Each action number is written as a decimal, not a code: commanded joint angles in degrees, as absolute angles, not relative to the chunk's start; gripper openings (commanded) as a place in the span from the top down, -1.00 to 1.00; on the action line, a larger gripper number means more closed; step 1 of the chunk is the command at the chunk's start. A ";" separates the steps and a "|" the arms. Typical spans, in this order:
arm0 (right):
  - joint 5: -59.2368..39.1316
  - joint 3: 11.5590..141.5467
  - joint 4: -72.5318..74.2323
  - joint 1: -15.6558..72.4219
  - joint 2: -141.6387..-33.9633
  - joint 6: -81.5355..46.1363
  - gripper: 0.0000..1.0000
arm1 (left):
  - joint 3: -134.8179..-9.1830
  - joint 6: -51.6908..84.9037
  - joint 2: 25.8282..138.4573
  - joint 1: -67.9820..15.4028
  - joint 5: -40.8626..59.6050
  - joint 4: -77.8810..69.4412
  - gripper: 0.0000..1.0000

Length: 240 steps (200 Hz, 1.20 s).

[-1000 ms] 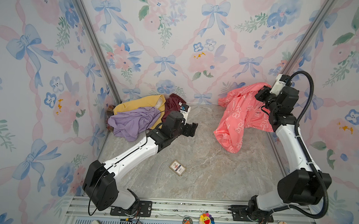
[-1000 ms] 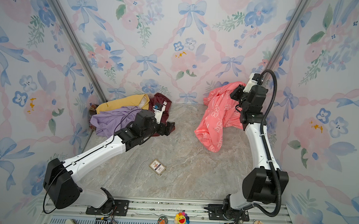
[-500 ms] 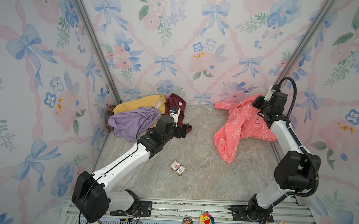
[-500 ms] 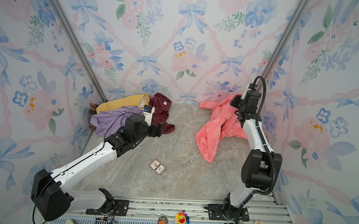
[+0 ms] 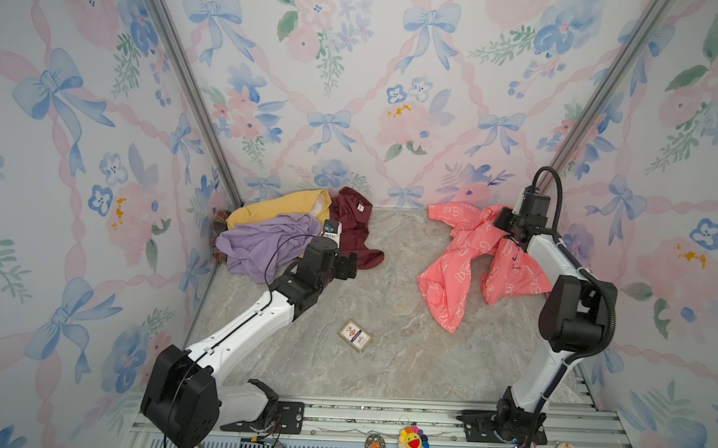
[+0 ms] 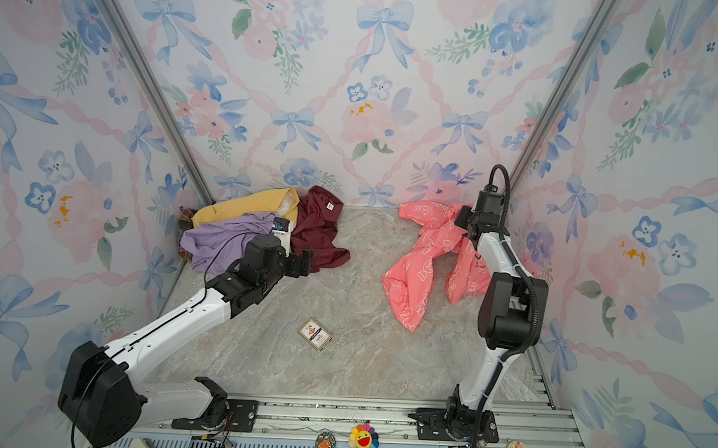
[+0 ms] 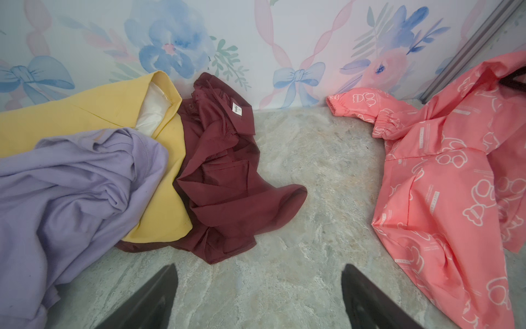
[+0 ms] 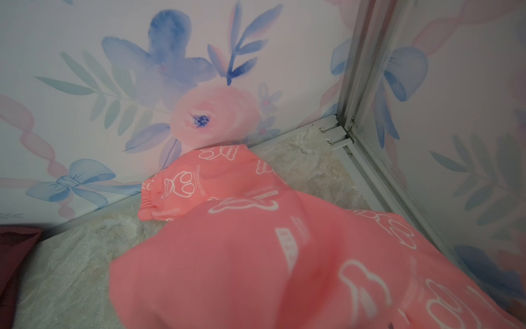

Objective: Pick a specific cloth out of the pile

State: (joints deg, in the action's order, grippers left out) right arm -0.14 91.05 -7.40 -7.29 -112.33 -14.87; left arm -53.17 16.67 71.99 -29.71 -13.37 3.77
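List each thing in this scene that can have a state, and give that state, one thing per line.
cloth, apart from the pile, mostly lying on the table, one part bunched up at the right gripper
pile, heaped in the far left corner, no gripper on it
left gripper, open, empty, near the pile
right gripper, shut on the cloth
card box, lying flat on the table, apart from the clothes

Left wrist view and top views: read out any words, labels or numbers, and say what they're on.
On the cloth: strips of small print, too blurred to read.
On the tag of the maroon shirt: too small to read.
On the card box: too small to read.
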 commanded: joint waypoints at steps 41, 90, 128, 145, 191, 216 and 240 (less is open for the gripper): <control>-0.41 96.03 -18.13 -6.54 -123.06 -14.58 1.00 | -48.03 19.37 69.41 -25.01 -17.61 -1.43 -0.90; -1.03 101.82 -22.10 -6.02 -129.35 -14.15 0.45 | -46.02 20.92 71.38 -21.29 -18.70 -3.24 -0.96; -1.73 104.11 -23.05 -5.99 -127.47 -14.41 -0.44 | -46.03 20.83 73.49 -20.05 -20.38 -4.59 -0.96; -1.16 104.18 -23.03 -5.80 -124.38 -14.16 -0.70 | -45.83 20.46 74.38 -19.48 -20.77 -5.40 -0.96; 2.24 97.21 -19.28 -3.93 -111.55 -12.59 -0.94 | -41.64 17.07 74.47 -17.93 -23.78 -12.29 -0.96; 3.62 90.02 -14.24 -2.88 -103.39 -12.23 -0.94 | -35.18 14.64 73.30 -17.03 -25.39 -20.00 -0.96; 5.28 81.31 -8.01 -1.79 -95.28 -11.95 -0.94 | -30.65 13.88 72.98 -15.54 -25.78 -26.59 -0.96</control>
State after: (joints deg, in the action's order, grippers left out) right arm 2.50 88.42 -14.31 -2.98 -100.71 -13.02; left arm -34.17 16.40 73.95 -16.86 -23.92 -17.82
